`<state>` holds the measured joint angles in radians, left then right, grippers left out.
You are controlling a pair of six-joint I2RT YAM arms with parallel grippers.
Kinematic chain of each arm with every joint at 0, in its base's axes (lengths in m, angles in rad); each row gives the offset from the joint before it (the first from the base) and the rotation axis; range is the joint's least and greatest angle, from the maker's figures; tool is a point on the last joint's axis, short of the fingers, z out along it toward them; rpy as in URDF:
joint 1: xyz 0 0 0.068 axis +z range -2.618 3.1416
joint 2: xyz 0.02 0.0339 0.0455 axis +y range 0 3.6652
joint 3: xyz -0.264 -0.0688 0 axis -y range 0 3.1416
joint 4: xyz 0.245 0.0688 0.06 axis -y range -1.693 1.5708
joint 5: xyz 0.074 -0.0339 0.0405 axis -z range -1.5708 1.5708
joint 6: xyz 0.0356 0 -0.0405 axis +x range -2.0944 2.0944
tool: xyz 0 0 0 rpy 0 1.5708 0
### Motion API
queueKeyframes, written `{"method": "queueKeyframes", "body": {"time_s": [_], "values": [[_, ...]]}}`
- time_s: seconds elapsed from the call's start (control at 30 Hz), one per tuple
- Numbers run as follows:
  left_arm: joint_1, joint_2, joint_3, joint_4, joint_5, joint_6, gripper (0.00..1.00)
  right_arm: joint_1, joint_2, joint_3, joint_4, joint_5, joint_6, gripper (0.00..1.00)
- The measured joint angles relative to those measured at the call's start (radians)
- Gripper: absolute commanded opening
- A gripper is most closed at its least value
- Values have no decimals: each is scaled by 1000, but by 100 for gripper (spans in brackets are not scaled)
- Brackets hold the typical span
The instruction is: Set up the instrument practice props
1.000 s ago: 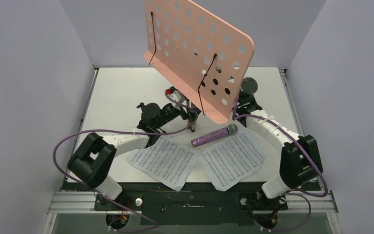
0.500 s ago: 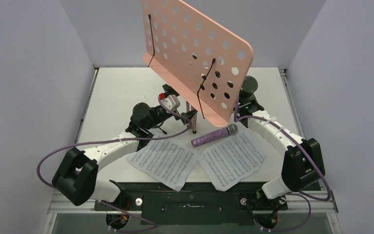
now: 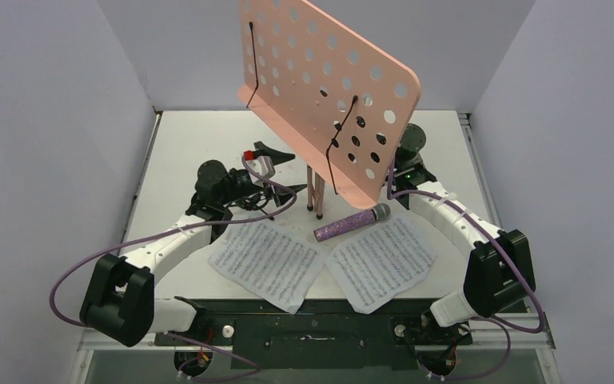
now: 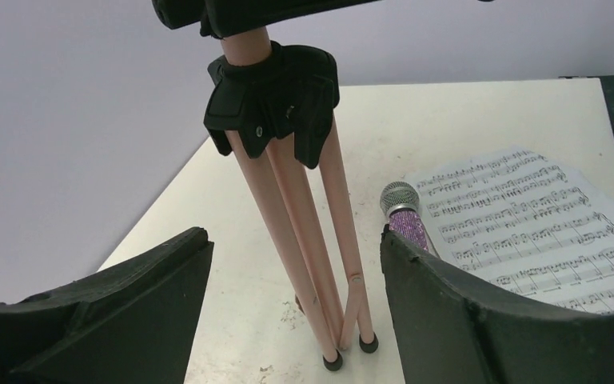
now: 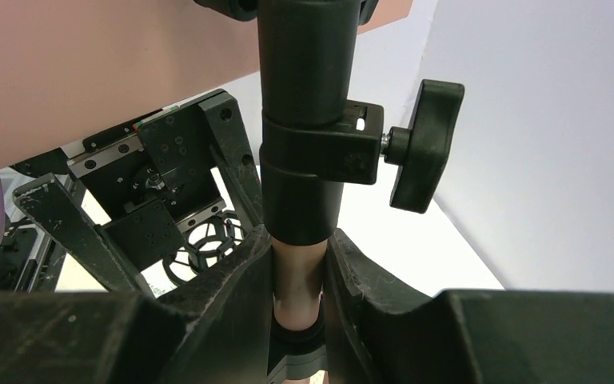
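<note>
Fingers [image 5: 228, 292] of the right gripper [image 5: 300, 276] are squeezing the pink music stand [image 3: 328, 88] by its pole [image 5: 304, 184]; the left gripper [image 3: 280, 170] is hanging open beside the legs [image 4: 308, 256].

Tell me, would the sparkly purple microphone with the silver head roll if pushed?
Probably, sideways: the purple glitter microphone is a round tube lying flat on the white table. Its silver head looks wider than the handle, so it would likely curve rather than roll straight. The glittery skin looks rough, so it may grip well.
</note>
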<state>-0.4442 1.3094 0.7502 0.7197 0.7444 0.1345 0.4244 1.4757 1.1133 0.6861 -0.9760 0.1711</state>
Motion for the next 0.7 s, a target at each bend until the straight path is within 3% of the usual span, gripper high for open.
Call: {"method": "queueKeyframes", "body": {"time_s": [0.37,0.7], "values": [[25,105,68,4,108,-74,51,0,-15,-1,-31,-1,1,5],[25,207,100,134,125,-196,35,0,-23,-1,-46,0,1,5]]}}
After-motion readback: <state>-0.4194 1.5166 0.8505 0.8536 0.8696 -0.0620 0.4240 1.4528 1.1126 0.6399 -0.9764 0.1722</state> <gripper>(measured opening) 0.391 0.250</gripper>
